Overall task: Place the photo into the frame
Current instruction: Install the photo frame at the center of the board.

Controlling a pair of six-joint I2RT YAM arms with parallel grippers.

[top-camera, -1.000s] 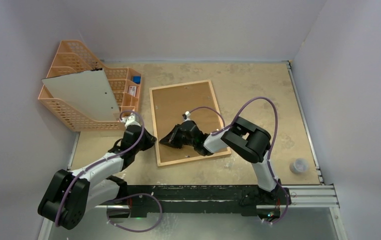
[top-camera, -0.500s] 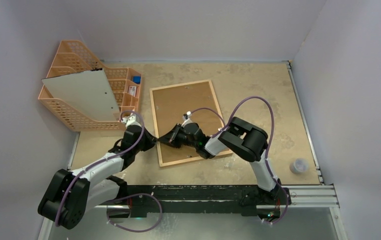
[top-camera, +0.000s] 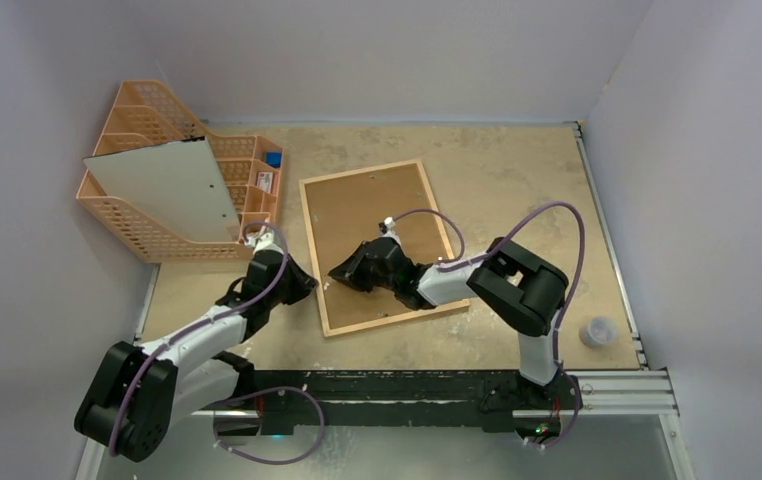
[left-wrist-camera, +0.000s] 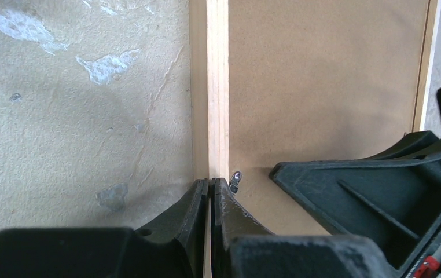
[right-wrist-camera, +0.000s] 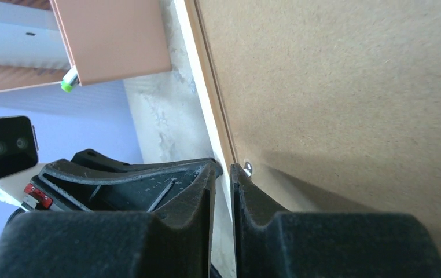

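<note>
**Frame (top-camera: 360, 171) lying back-side up**

Nearest, the left gripper (left-wrist-camera: 211, 184) is pressed shut, tips on the frame's left rail (a small metal tab (left-wrist-camera: 235, 179) sits just beside them). The right gripper (right-wrist-camera: 224, 169) is just short of it, fingers a crack apart over the board inside that rail. The frame lies mid-table (top-camera: 497, 170), brown hardboard back (top-camera: 372, 210) up. Far left stands an orange organizer (top-camera: 127, 232).

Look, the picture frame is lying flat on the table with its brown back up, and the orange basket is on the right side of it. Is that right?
No, one bit is wrong. The orange basket is on the left side of the frame, not the right; the top view shows it. The frame does lie flat on the table with its brown back up.
</note>
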